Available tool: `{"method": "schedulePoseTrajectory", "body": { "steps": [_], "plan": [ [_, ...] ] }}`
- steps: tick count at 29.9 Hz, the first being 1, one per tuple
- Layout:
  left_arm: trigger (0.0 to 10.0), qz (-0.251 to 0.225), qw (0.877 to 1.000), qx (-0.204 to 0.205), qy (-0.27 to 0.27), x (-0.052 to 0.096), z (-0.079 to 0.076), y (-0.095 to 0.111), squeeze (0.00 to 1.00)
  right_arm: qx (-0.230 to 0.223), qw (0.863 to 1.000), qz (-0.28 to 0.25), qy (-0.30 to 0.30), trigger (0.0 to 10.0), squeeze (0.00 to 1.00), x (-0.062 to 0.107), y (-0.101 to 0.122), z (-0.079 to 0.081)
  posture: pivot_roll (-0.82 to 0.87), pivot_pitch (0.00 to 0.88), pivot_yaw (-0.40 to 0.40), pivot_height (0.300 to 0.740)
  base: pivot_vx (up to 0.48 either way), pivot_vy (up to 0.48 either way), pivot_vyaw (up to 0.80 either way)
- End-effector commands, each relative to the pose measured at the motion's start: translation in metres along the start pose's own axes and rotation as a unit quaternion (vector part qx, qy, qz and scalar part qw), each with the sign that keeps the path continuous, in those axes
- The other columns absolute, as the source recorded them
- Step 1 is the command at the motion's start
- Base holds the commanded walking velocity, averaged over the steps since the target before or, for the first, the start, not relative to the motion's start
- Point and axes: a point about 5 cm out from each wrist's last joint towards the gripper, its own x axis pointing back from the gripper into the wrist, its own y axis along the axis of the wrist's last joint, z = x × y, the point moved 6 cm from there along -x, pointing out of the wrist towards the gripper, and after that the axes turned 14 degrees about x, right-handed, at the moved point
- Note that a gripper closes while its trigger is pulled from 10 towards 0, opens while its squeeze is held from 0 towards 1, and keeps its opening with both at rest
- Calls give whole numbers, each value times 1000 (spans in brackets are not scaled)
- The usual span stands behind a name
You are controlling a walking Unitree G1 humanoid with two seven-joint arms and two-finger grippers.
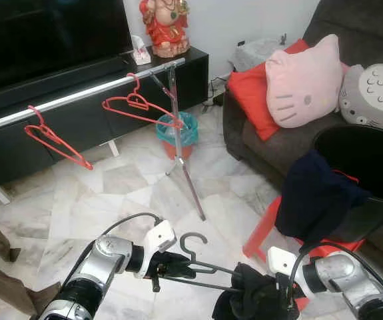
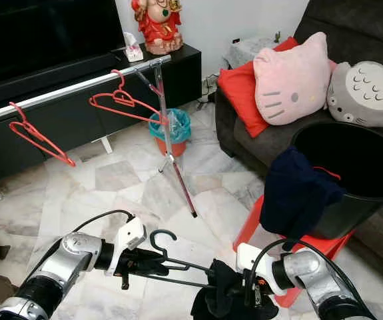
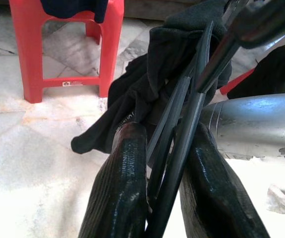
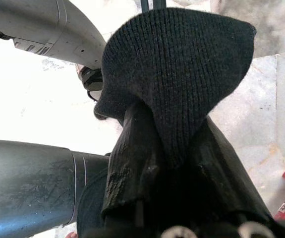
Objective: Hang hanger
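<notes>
A dark hanger with its hook pointing up is held low over the marble floor. My left gripper is shut on the hanger near its neck; in the left wrist view its fingers clamp the thin bars. A black knitted garment hangs on the hanger's far end, and my right gripper is shut on that cloth. Behind stands a silver clothes rail with two red hangers on it.
The rail's tripod stand and a teal bin lie ahead. A red stool carries a black basket with dark clothing draped over it. A grey sofa with cushions is at the right, a TV cabinet behind.
</notes>
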Motion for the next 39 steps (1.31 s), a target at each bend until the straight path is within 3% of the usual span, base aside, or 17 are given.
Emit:
{"method": "schedulePoseTrajectory", "body": {
  "steps": [1,26,28,30,32,33,39],
  "plan": [
    [0,-3,1000,-1,-5,1,-2,1,0,13,1000,-20,-14,10000,0,0,12,-10,-48,0,61,740,0,0,0],
    [0,-35,999,9,-11,-4,-5,5,0,34,999,-13,-13,10000,0,13,15,-16,-68,15,42,740,0,0,0],
    [0,-41,999,1,-3,-5,-3,5,0,39,999,-12,-13,10000,0,15,16,-17,-68,14,42,740,0,0,0],
    [118,-45,998,-27,43,-6,7,4,0,47,999,-11,-11,10000,0,19,18,-19,-74,15,40,740,0,0,0],
    [3529,-48,995,-36,82,-7,16,2,0,53,999,-9,-10,10000,0,21,20,-21,-75,17,38,740,0,0,0],
    [10000,-47,994,-37,93,-7,19,1,0,55,998,-8,-8,10000,0,21,20,-21,-75,17,37,740,0,0,0],
    [10000,-54,994,-19,89,-12,16,-7,0,68,998,-4,2,10000,0,25,22,-19,-83,20,33,740,0,0,0]
  ]
}}
